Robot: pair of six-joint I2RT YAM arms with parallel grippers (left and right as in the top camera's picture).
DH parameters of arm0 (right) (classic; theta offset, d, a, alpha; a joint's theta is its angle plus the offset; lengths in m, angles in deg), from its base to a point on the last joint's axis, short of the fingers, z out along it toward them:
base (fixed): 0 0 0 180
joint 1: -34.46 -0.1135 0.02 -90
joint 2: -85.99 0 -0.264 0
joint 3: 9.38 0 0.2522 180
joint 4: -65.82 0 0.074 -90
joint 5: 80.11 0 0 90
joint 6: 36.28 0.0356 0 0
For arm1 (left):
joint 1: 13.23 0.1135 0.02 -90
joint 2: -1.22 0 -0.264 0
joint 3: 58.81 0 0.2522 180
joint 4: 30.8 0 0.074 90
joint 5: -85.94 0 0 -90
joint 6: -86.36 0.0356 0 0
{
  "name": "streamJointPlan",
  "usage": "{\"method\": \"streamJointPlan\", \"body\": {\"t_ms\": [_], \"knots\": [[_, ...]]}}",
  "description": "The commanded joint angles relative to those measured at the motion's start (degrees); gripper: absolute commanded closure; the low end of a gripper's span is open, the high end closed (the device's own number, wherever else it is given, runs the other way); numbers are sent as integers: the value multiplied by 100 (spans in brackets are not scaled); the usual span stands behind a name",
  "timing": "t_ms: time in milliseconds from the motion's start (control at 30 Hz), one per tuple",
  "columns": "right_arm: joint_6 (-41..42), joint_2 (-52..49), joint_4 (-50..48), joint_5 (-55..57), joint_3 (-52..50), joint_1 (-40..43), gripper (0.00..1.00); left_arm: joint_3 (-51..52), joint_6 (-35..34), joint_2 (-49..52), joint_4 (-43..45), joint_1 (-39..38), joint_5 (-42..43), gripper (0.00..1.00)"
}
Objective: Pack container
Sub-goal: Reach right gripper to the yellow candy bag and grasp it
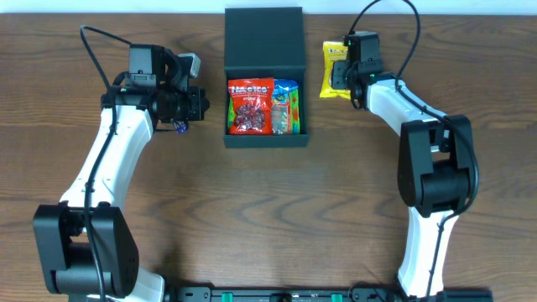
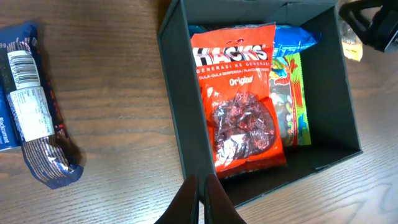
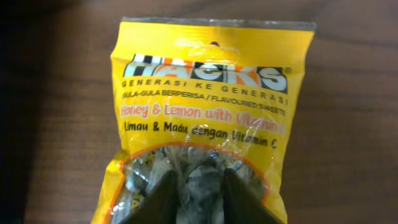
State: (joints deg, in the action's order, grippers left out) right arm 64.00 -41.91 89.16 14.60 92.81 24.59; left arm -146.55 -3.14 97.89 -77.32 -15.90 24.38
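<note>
Surface: brown wood-grain table (image 1: 268, 218), with two white-and-black arms reaching in from the near edge, one on each side.

Box: the container (image 1: 265, 139), dark teal-black, matte and roughly square, sits at the far middle of the table. Its flat hinged lid is open and lies back toward the far edge.

Inside the box: a red plastic packet (image 1: 251, 106) printed "Hacks Original" lies flat on the left side. A green and blue plastic packet (image 1: 286, 105) lies just beside it on the right, touching it, with its left edge tucked under the red one.

Left arm: the left gripper (image 1: 197, 105) hangs over the table just left of the container, near its left wall. Its two fingers are pressed together with nothing between them.

Beside the left arm: a dark blue plastic wrapper (image 2: 31, 106) with a white label lies on the wood to the left of the container, apart from its wall. From above it is mostly hidden beneath the gripper.

Right arm: the right gripper (image 3: 200, 196) is down on a yellow plastic packet (image 3: 205, 81) of Hacks honey and lemon sweets. Its fingers are closed in on the lower end, pinching a fold of wrapper between them.

Yellow packet's place: flat on the table to the right of the container, near the lid's right edge but not touching the box.
</note>
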Motion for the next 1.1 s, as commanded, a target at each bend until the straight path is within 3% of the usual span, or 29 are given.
{"method": "streamJointPlan", "body": {"t_ms": [0,33,167,200,233,267,367,600,800,1067], "knots": [[-74,-236,188,-9,7,68,94,-13,122,-118,-7,28,-39,94],[-74,-236,227,2,7,68,98,-13,122,-118,0,28,-39,94],[-74,-225,415,-2,9,70,98,-13,125,-118,7,28,-42,94],[-72,-210,470,-2,9,70,80,-13,125,-118,7,28,-42,94],[-74,-190,509,-2,9,68,50,-13,125,-118,7,28,-42,94],[-74,-151,549,-2,11,68,42,-13,125,-118,7,28,-44,94],[-72,-22,568,-2,13,68,30,-13,125,-118,9,28,-44,94],[-68,39,557,-28,31,68,32,-13,127,-118,42,28,-55,94],[-70,15,579,-46,28,46,48,-13,127,-118,96,28,-55,94],[-4,-243,741,-199,28,46,48,-13,127,-118,153,28,-55,94]]}}
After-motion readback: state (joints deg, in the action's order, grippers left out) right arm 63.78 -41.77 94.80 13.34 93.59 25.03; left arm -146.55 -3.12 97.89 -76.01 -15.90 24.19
